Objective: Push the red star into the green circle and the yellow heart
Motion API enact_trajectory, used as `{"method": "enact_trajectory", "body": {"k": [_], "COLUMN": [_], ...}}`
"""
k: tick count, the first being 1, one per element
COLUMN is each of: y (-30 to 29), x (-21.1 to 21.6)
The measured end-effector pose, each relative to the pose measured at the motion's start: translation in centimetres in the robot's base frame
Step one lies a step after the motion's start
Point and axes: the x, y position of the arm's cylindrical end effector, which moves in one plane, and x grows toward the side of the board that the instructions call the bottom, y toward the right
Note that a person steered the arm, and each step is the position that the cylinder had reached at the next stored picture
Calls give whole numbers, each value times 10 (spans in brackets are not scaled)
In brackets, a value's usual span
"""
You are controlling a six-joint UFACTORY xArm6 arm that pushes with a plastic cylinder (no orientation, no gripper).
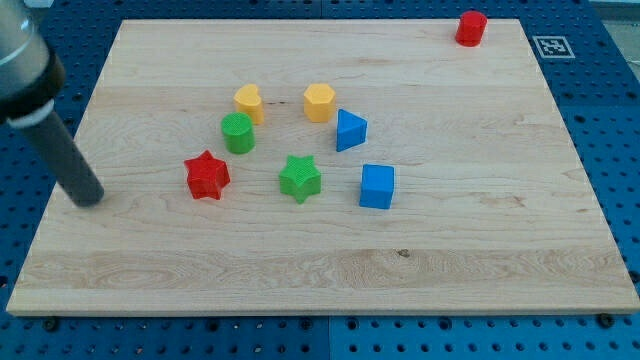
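Observation:
The red star (207,176) lies on the wooden board (320,270), left of centre. The green circle (238,133) stands just up and to the right of it, with a small gap between them. The yellow heart (248,102) sits right above the green circle, close to it. My tip (90,197) rests on the board at the view's left, well to the left of the red star and slightly lower. The dark rod rises from it toward the upper left corner.
A yellow hexagon (319,102), a blue triangle (350,130), a green star (300,178) and a blue cube (377,186) lie to the right of the red star. A red cylinder (471,28) stands at the board's top right corner.

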Motion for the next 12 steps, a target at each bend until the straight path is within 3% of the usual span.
{"method": "enact_trajectory", "body": {"k": [2, 5, 9, 12], "y": [85, 100, 122, 100], "x": [4, -23, -22, -75]}}
